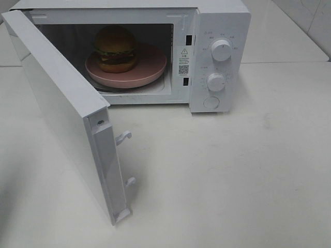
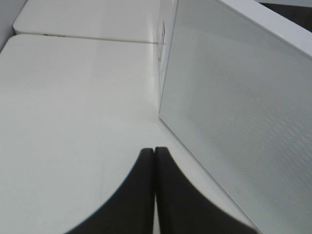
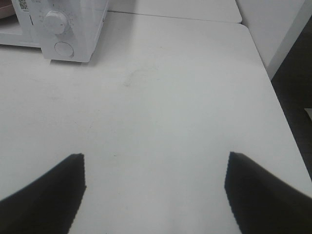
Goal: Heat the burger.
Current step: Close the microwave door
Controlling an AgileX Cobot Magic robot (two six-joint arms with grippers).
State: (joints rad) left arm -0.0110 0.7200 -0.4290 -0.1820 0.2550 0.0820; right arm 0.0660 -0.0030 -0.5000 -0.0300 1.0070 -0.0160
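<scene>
Nearest the high camera, the microwave door [image 1: 67,119] is seen swung wide toward 7 o'clock from the microwave [image 1: 220,20], with its two latch hooks [image 1: 124,137] exposed. Inside the cavity, at 12 o'clock in that view, the burger [image 1: 115,47] is set upright on the pink plate [image 1: 152,67], toward the plate's 10 o'clock side. The loading step is therefore judged done.

Two things are judged left. The door must be shut and latched. Heating must then be started at the control panel, where an upper dial [image 1: 221,50], a lower dial [image 1: 216,81] and a round button [image 1: 211,102] are ranged at 3 o'clock of the cavity. No sign of running can be made out.

The left gripper [image 2: 154,155] is held well above the bench [image 2: 73,97], just beside the door's outer face, its jaws pressed together on nothing. A push on the door is judged its likely use. The right gripper [image 3: 155,157] is held over bare bench, well apart from the panel, its jaws set wide apart and empty. Neither arm is caught by the high camera.
</scene>
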